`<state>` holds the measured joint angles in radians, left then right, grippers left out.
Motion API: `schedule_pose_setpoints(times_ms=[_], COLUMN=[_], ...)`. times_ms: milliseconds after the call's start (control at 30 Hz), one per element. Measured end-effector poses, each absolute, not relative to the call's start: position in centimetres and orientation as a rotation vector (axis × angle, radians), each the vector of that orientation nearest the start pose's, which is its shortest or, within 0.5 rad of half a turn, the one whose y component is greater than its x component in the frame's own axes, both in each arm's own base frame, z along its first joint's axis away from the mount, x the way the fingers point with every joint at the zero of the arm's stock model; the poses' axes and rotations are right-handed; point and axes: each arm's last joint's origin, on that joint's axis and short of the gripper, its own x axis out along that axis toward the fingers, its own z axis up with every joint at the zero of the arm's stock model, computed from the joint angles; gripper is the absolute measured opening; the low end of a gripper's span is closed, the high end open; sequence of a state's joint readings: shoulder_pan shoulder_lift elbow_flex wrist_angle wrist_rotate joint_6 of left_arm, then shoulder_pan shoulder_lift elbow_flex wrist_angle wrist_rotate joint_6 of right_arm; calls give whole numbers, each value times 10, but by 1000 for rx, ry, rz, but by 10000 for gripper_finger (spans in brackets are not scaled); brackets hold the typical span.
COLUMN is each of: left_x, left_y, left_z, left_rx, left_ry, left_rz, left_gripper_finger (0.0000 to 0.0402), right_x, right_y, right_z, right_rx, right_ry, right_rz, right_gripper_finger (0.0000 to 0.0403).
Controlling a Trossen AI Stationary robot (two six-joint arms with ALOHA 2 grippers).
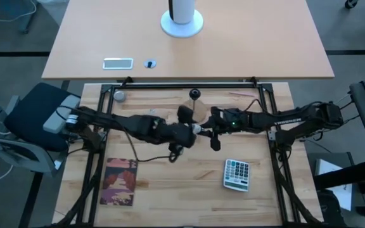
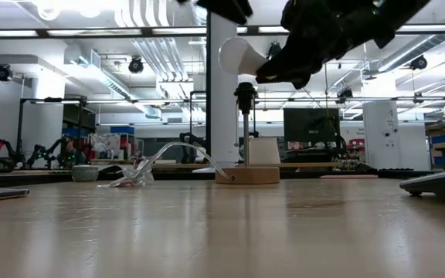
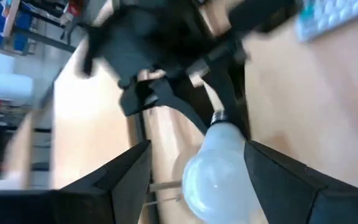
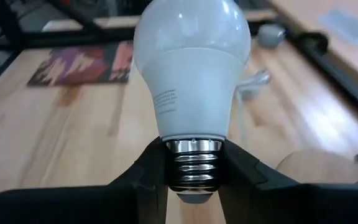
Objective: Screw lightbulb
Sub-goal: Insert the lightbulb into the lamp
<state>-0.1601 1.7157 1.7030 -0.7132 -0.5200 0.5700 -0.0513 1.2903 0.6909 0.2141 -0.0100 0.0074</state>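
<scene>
Nearest the right wrist camera: silvery screw base of the lightbulb [image 4: 191,56], clamped between the narrowed fingers of the right gripper [image 4: 193,165], frosted globe pointing away from the wrist.

Layout in the high view, left to right, clock positions taken from the bulb:
- Patterned card [image 1: 119,182] at seven o'clock, well apart.
- Small grey ball [image 1: 119,95] at ten o'clock, near the table's far edge.
- Left gripper [image 1: 185,130] at nine o'clock, jaws wide, one finger on each side of the globe, apparently not pressing on it.
- Bulb raised above the table centre, lying roughly level, globe toward nine o'clock.
- Lamp socket [image 1: 195,95] on its round wooden base at twelve o'clock, near.
- Right gripper at three o'clock, gripping the threads.
- Calculator [image 1: 236,174] at five o'clock, clear of the work.

Probable step in hand: transfer of the bulb from right to left.

Procedure, as judged:
1. Centre the left fingers on the widest part of the globe, then close gently; frosted surface likely slippery, shell likely fragile.
2. Release the right clamp only after a firm left grip.
3. Turn the base downward, align directly above the socket, lower without side load.
4. Rotate with light pressure; stop at first resistance to avoid cross-threading.
</scene>
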Motion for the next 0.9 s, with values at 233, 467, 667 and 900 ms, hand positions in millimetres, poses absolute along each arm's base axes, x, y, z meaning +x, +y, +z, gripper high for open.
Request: schedule_pose_setpoints(times_ms=[233, 467, 667, 900], left_x=[337, 325, 330, 333], left_y=[-23, -8, -10, -6], left_z=[375, 345, 329, 316], left_rx=[423, 275, 230, 211], left_ry=[659, 639, 532, 475], left_rz=[116, 188, 102, 124], left_gripper_finger=[247, 252, 280, 308], right_x=[266, 266, 266, 266], right_y=[-9, 6, 9, 8], right_z=[221, 224, 224, 224], right_rx=[-84, -190, -192, -182], right_ry=[237, 216, 221, 217], right_rz=[-128, -151, -163, -165], right_gripper_finger=[85, 85, 85, 85])
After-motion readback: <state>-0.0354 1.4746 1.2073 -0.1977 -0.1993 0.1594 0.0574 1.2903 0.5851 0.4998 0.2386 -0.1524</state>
